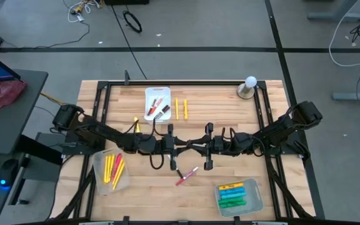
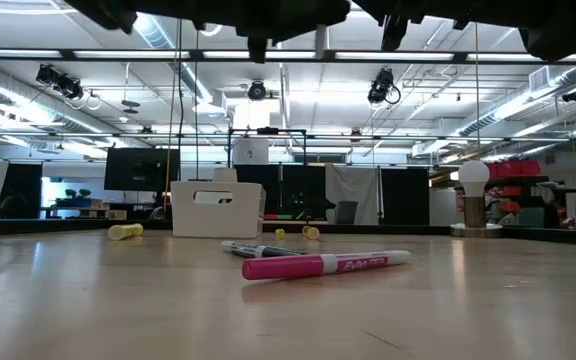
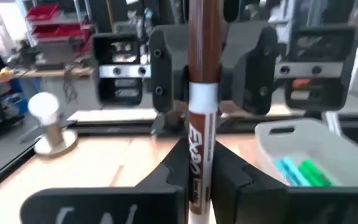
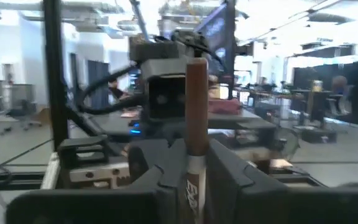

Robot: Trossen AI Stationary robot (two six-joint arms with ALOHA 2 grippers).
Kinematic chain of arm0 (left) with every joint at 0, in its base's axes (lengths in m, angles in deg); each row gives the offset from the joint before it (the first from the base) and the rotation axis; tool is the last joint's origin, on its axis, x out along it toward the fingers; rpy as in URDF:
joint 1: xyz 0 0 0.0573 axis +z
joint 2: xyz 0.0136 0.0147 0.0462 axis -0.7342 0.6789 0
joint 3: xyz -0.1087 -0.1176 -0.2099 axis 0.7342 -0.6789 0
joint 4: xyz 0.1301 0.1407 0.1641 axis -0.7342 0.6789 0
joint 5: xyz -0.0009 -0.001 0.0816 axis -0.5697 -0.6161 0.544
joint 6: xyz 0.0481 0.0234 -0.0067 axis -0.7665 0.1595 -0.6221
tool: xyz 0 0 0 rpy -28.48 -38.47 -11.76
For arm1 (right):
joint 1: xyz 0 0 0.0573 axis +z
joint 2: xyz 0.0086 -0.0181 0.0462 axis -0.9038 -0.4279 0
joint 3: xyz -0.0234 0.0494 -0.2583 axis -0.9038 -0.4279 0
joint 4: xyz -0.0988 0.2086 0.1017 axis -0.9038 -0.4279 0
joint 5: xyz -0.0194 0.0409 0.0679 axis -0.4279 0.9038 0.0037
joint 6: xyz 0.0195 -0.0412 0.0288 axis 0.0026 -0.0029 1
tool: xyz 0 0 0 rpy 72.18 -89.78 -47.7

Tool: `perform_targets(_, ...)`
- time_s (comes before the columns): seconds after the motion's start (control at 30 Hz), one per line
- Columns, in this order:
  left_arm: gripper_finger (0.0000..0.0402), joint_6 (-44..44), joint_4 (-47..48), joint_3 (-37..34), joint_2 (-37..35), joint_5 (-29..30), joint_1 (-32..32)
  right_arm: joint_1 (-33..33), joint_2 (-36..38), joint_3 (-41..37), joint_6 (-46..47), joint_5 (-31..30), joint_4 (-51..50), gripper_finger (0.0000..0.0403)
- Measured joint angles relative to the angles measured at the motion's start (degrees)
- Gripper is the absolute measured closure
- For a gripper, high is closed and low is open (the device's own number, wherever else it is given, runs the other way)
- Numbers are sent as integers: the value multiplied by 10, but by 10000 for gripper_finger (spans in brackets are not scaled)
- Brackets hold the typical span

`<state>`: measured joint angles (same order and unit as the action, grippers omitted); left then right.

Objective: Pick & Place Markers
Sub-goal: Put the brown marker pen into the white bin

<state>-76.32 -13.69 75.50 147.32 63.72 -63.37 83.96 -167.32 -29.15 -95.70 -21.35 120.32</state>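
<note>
Both grippers, left [image 1: 179,145] and right [image 1: 200,147], are meeting mid-tabletop, fingers clamping one brown-capped marker [image 3: 199,118] between them above a pink marker [image 2: 324,265].

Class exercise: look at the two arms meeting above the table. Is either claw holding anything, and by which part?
Both grip one brown marker held between them: the left claw pinches its white labelled barrel, the right claw the other end, by its brown cap.
</note>
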Motion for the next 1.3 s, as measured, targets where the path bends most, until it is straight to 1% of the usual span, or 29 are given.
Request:
perform_targets(0.03, 367, 6, 28, 1, -12, 18, -4, 3, 1, 0, 1, -8, 0, 345)
perform_targets(0.13, 367, 34, 148, 0, -66, 101, -16, 14, 12, 0, -2, -23, 6, 317)
perform_targets(0.23, 367, 96, 298, 0, -132, 167, -14, 30, 23, 0, -8, -78, 2, 296)
perform_targets(0.3, 367, 145, 394, 0, -175, 190, 6, 37, 28, 0, -17, -116, 3, 289)
perform_targets(0.37, 367, 201, 474, 0, -210, 192, 45, 41, 28, 0, -25, -132, 1, 285)
perform_targets(0.43, 367, 244, 539, 0, -232, 164, 103, 42, 28, 0, -24, -132, -6, 285)
perform_targets(0.47, 367, 257, 561, 0, -237, 134, 142, 42, 28, 0, -21, -132, -10, 286)
perform_targets(0.5, 367, 266, 581, 0, -238, 95, 182, 42, 28, 0, -15, -132, -16, 288)
perform_targets(0.57, 367, 269, 601, 0, -228, -6, 262, 40, 28, 0, -13, -132, -23, 291)
perform_targets(0.63, 367, 270, 605, 0, -205, -105, 337, 40, 28, 0, -12, -133, -25, 295)
perform_targets(0.67, 367, 270, 610, 0, -192, -145, 370, 40, 28, 0, -13, -133, -27, 297)
perform_targets(0.77, 367, 269, 606, 0, -150, -240, 444, 40, 28, 0, -14, -133, -31, 302)
perform_targets(0.8, 367, 269, 607, 0, -134, -261, 462, 40, 28, 0, -14, -134, -33, 303)
perform_targets(0.83, 367, 267, 612, 3, -118, -276, 476, 38, 28, 0, -14, -133, -38, 305)
perform_targets(0.93, 367, 253, 647, 30, -68, -278, 496, 34, 28, 0, -13, -134, -49, 308)
perform_targets(1.03, 367, 235, 680, 64, -22, -280, 492, 27, 28, 0, 5, -134, -62, 312)
perform_targets(1.17, 361, 233, 725, 105, 26, -276, 482, 24, 28, 0, 31, -134, -80, 314)
perform_targets(1.3, 351, 237, 740, 120, 58, -262, 480, 24, 28, 0, 46, -134, -95, 314)
